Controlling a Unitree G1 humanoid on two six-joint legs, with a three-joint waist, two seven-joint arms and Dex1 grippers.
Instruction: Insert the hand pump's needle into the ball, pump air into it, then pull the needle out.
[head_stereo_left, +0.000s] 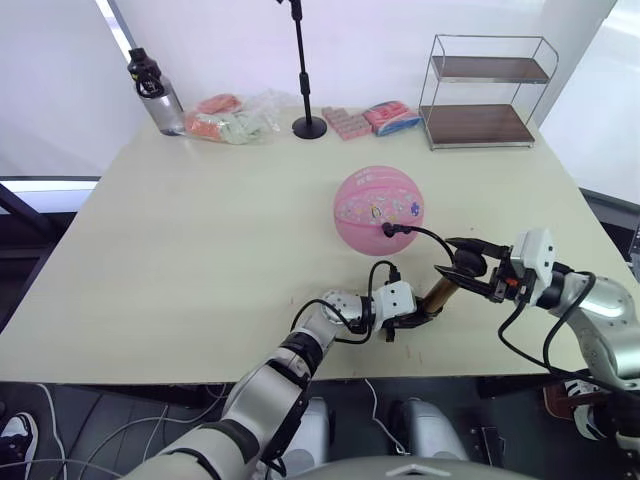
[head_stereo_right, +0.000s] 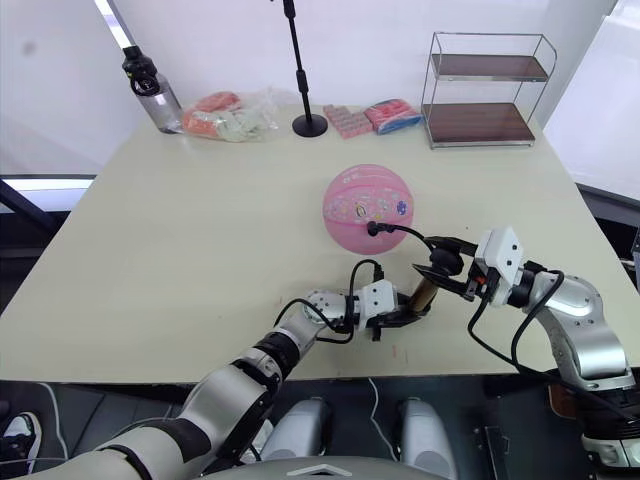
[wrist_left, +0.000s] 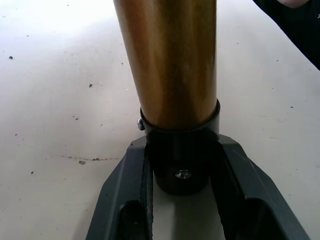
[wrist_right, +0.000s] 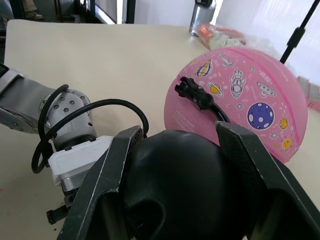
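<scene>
The pink ball rests on the table right of centre. The needle's black fitting sits pressed against the ball's near side, and the pin itself is hidden. A thin black hose arcs from it to the hand pump, which stands tilted near the table's front edge. My left gripper is shut on the pump's black lower end cap, below the bronze barrel. My right gripper is shut on the pump's black handle at the upper end.
Along the far edge stand a water bottle, a plastic bag of packets, a black stand pole, pink packets and a two-tier wire shelf. The table's front edge lies nearer to me than both grippers.
</scene>
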